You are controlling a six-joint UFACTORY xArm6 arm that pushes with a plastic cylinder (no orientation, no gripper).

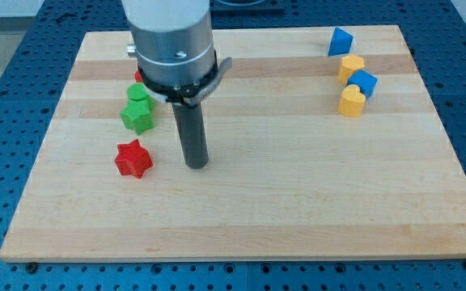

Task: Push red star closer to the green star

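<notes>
A: Start big. The board (241, 218) is mostly bare; my tip (196, 164) sits just to the view's right of the red star (133, 158), apart from it. It's a bare rod, nothing to open or close, and it holds nothing.

B: And the green star (137, 116)?

A: Toward the view's top from the red one, near but not touching. A green block (138, 93) sits just above it, with a sliver of another red block (138, 77) half hidden behind the arm.

B: So the risk?

A: From this side a push would likely send the red star left, past the green one, not toward it. I'd judge the tip must get below it first. An off-centre shove could spin it aside, or ram the green star into its neighbours.

B: The far blocks?

A: Two blue (340, 41) (364, 82), two yellow (350, 66) (351, 102), well clear at the upper right.
</notes>
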